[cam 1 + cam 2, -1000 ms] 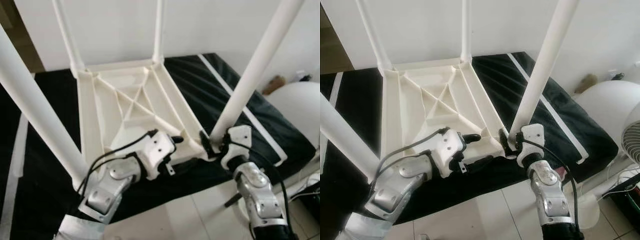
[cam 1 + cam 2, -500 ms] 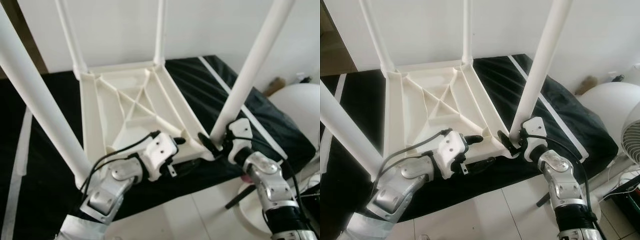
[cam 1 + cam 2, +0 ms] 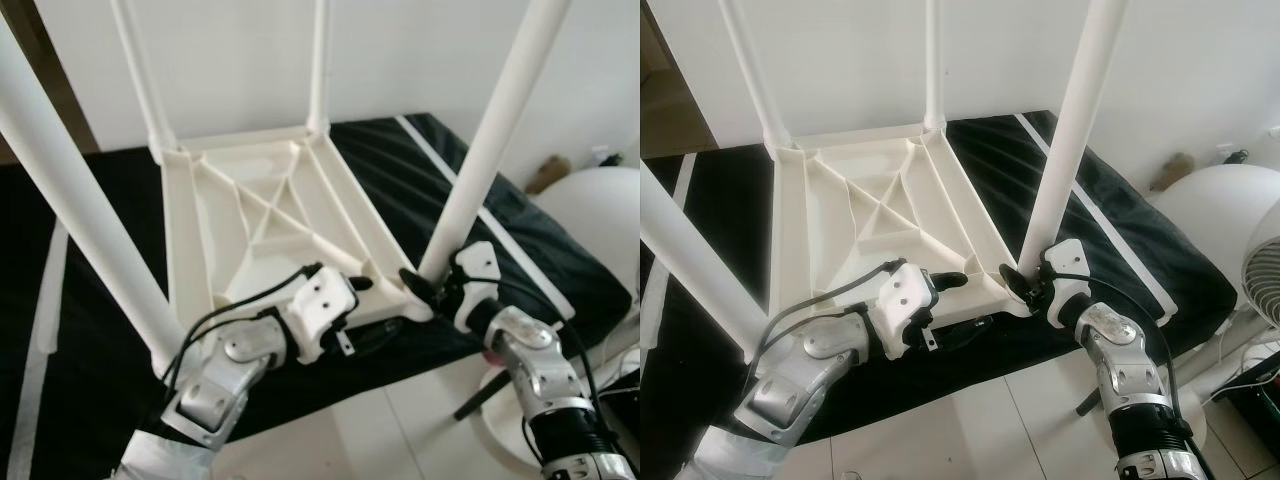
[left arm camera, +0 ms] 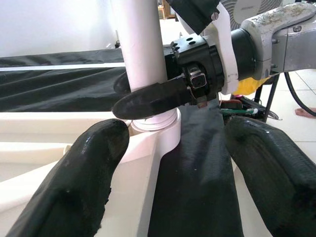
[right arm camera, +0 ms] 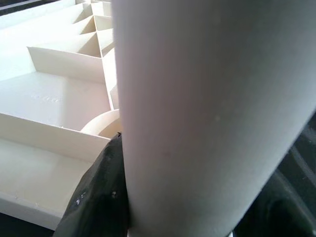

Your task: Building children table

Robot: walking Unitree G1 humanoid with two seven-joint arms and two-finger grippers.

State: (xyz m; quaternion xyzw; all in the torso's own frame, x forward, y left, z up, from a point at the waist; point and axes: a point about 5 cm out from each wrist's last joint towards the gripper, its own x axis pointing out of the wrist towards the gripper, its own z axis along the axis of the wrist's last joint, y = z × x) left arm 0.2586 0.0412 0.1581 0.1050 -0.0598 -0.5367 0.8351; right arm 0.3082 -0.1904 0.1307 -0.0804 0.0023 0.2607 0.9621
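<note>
So the white plastic table top [image 3: 262, 220] is lying upside down on a black cover [image 3: 90, 250], ribbed underside facing up, with all four white legs sticking up out of its corner sockets. Near-left leg [image 3: 85, 215] is the big one on the left, and two thinner-looking ones stand at the far corners by the white wall [image 3: 420, 50].

The left hand [image 3: 365, 305] is at the near edge of the table top, right by the near-right corner. Its fingers [image 4: 74, 182] are spread, one lying on the white frame edge and the other hanging off over the black cover, so it's not pinching anything.

Just right of that, the near-right leg [image 3: 1075, 130] stands in its socket, and the right hand [image 3: 1025, 283] is clamped around it at the very bottom, just above the socket collar. In the right wrist view the leg sits tight between the two black fingers [image 5: 98, 197].

Far right there's something white and rounded [image 3: 590, 215] on the tiled floor [image 3: 1020, 430].
</note>
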